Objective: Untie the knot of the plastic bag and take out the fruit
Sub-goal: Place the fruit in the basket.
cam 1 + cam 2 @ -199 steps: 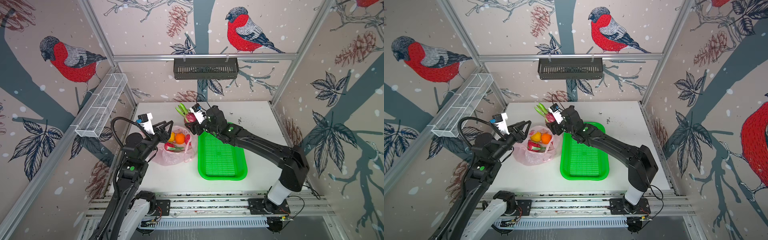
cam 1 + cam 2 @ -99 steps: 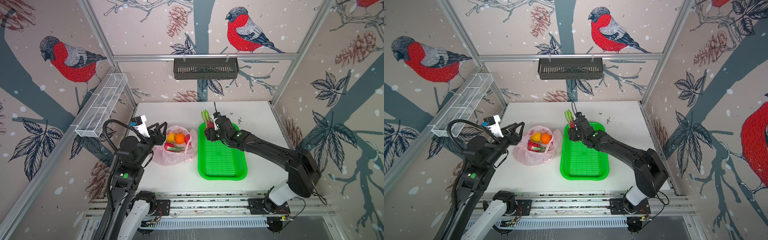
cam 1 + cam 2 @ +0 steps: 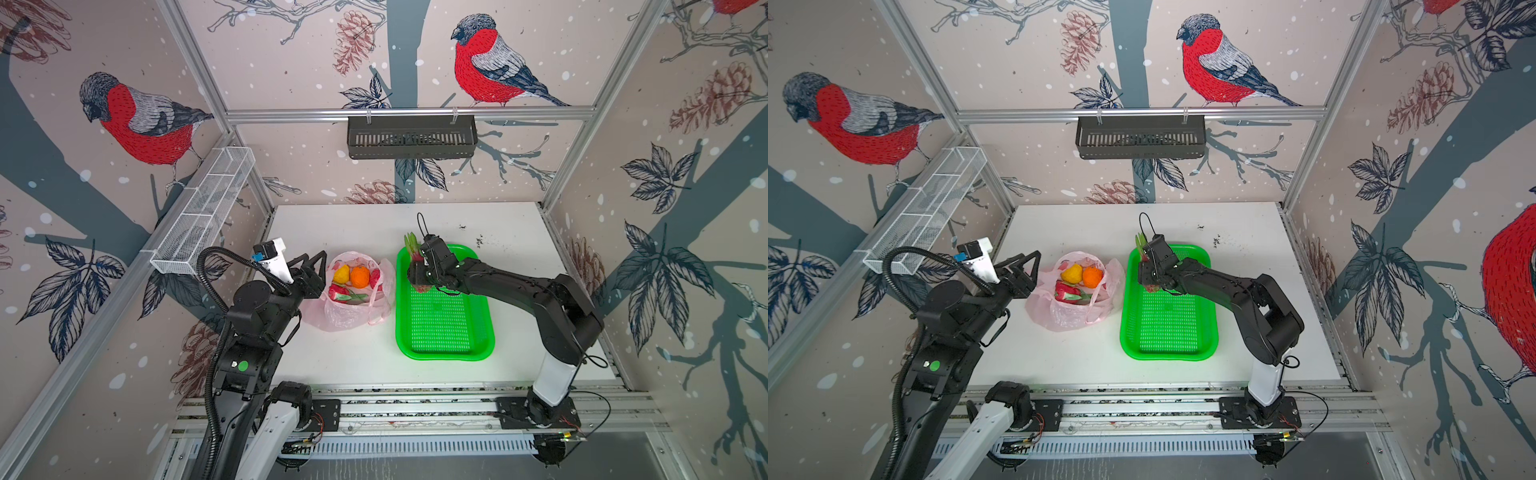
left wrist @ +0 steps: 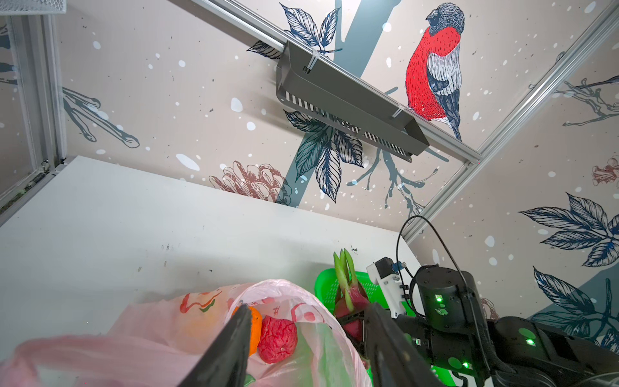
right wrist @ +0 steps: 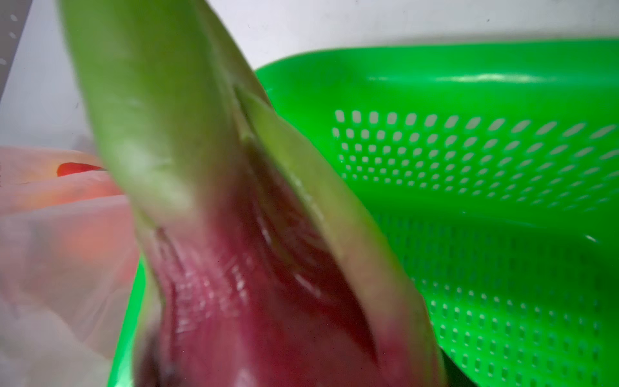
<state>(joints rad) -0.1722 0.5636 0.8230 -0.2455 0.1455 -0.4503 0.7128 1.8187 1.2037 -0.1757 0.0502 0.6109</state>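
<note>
**Right gripper (image 3: 417,272) clamped on a dragon fruit (image 4: 351,298) at the far corner of the green tray (image 3: 440,355), on the bag side.**

The table (image 3: 353,224) lies open from bag and tray back to the wall. The left gripper (image 3: 316,259) hangs at the bag's left rim, jaws spread, holding nothing. The plastic bag (image 3: 345,316) sits just beside the tray's left edge: crinkled translucent pink, mouth open, showing an orange citrus (image 3: 360,276), a yellower citrus (image 3: 341,274) and a bumpy red fruit (image 4: 278,340).
</note>
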